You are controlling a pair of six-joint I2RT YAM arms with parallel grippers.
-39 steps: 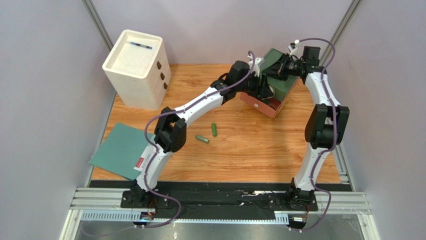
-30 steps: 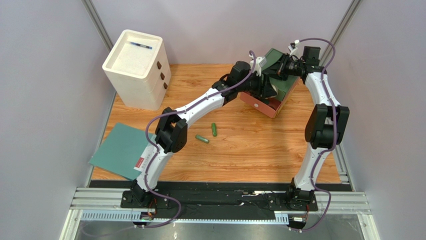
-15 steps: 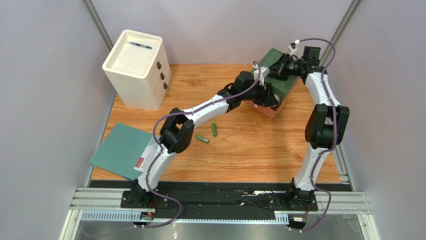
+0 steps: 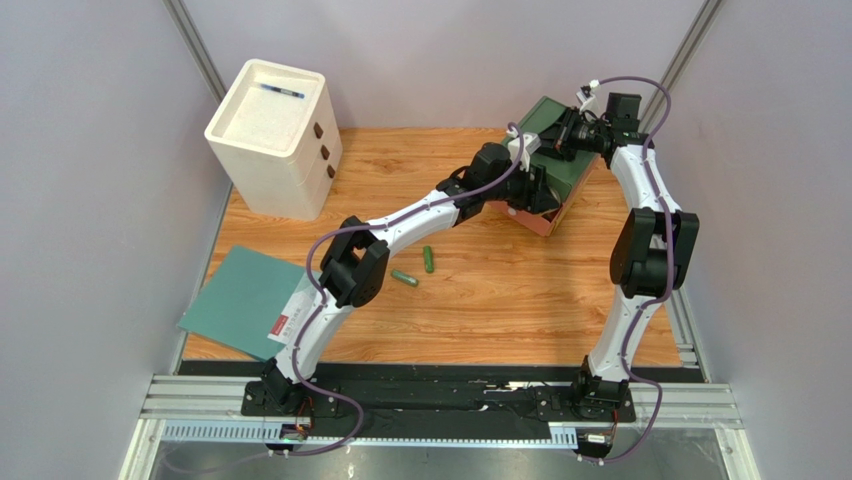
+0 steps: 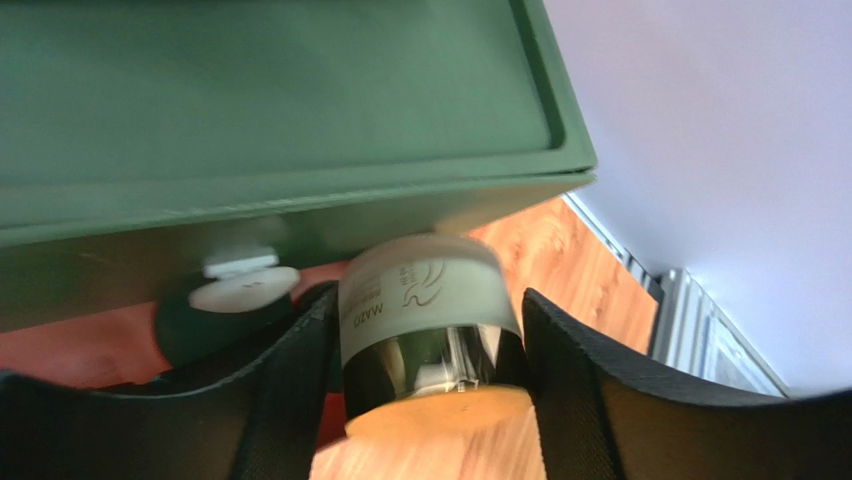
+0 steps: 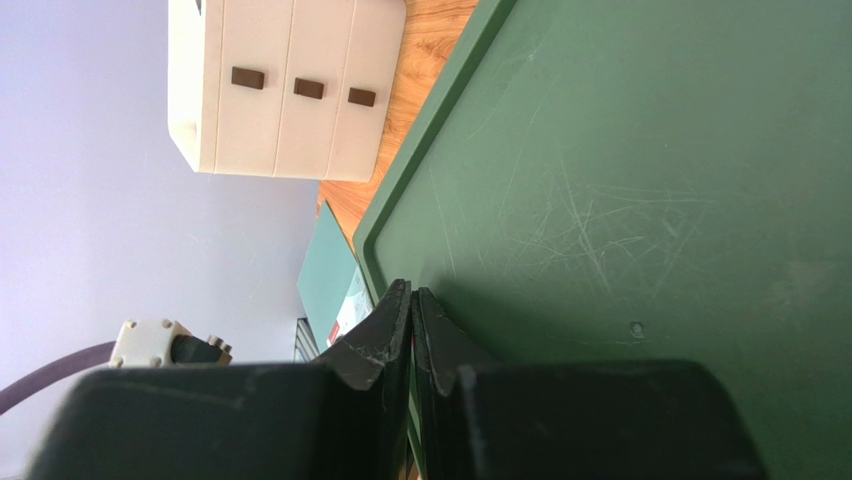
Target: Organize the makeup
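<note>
Jaws of our left gripper (image 5: 428,350) clamp a cream-labelled dark glass jar (image 5: 420,290) at the mouth of the red-lined box (image 4: 541,222). Just above, our right gripper (image 6: 411,300) steadies its scratched green plastic top. One dark, white-capped piece (image 5: 215,310) lies inside; two small green tubes (image 4: 428,260) (image 4: 404,278), well in front, remain out.

Finding: a robot test cell, of the laboratory kind. My two arm bases (image 4: 272,392) are bolted to a slotted aluminium rail (image 4: 440,405) at 6 o'clock. Plain grey partition panels (image 4: 90,200) close off 9, 12 and 3 o'clock, joined by bare aluminium posts (image 4: 195,45) at 11 and 1 o'clock. Purple cables (image 4: 640,85) run exposed along my arms. A wood-grain table (image 4: 500,310) fills the enclosure, with a white drawer unit (image 4: 270,135) at 10 o'clock.
</note>
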